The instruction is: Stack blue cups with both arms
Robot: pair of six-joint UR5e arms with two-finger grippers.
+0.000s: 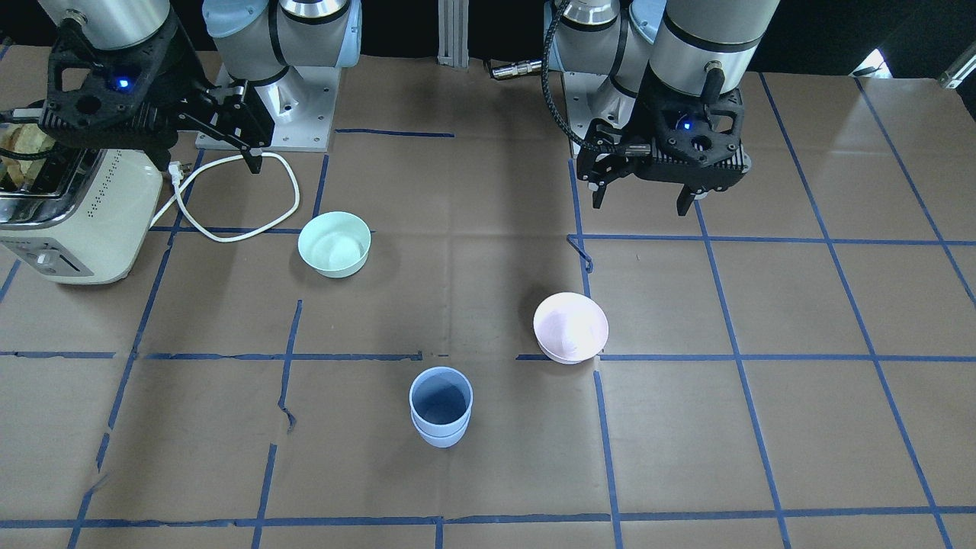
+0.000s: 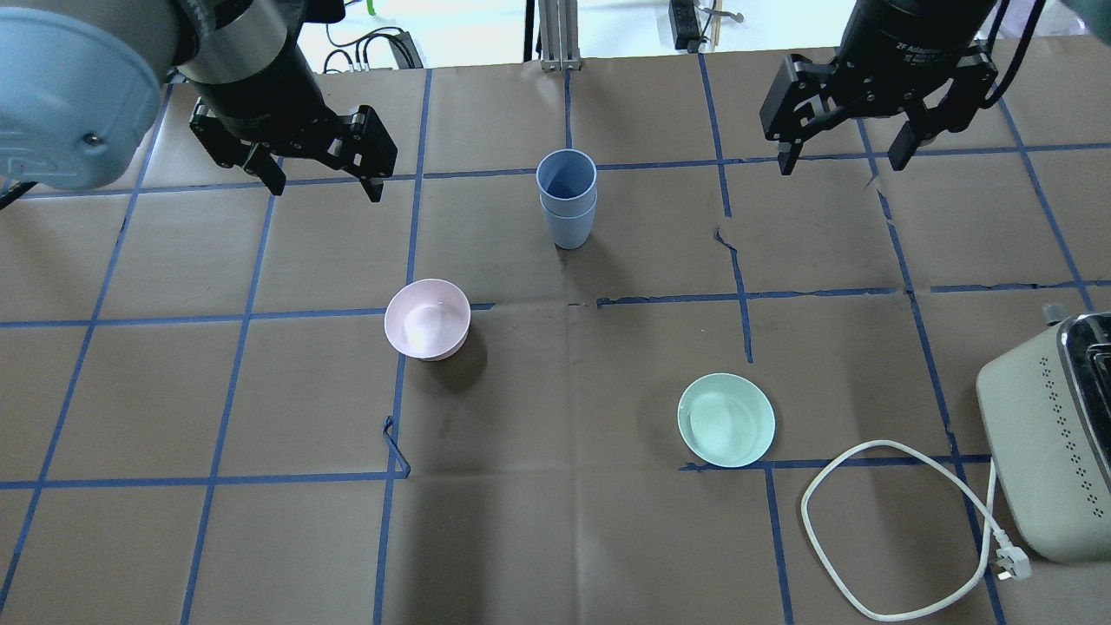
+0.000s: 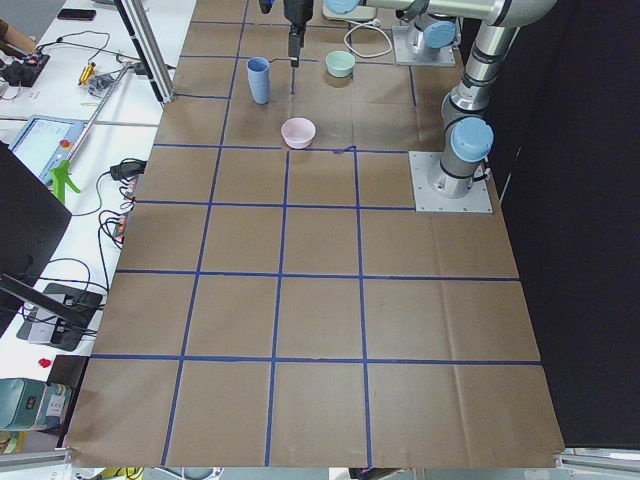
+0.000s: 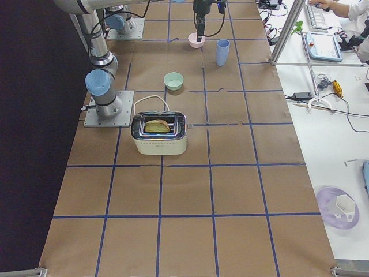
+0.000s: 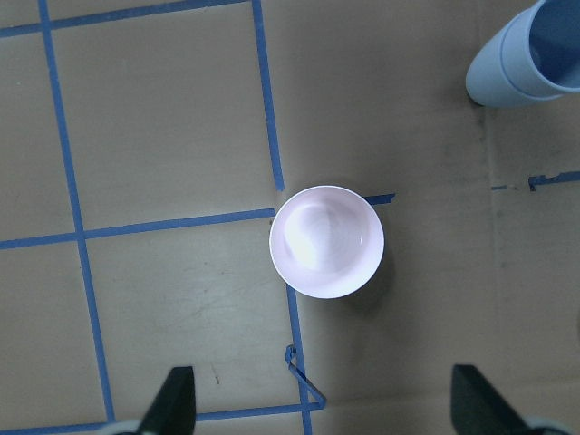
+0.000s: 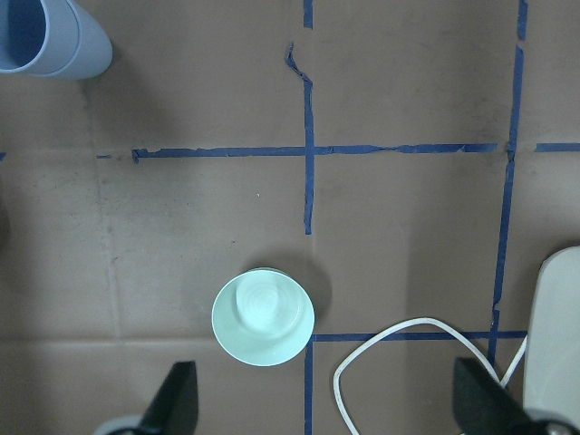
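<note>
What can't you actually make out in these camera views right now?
- The blue cups: the inner cup's base, hidden inside the outer one in every view.
- The toaster: part of it, cut off by the overhead view's right edge.

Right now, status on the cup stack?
Left gripper and right gripper open, empty. Cups nested, upright. Pink bowl, green bowl apart from stack.
</note>
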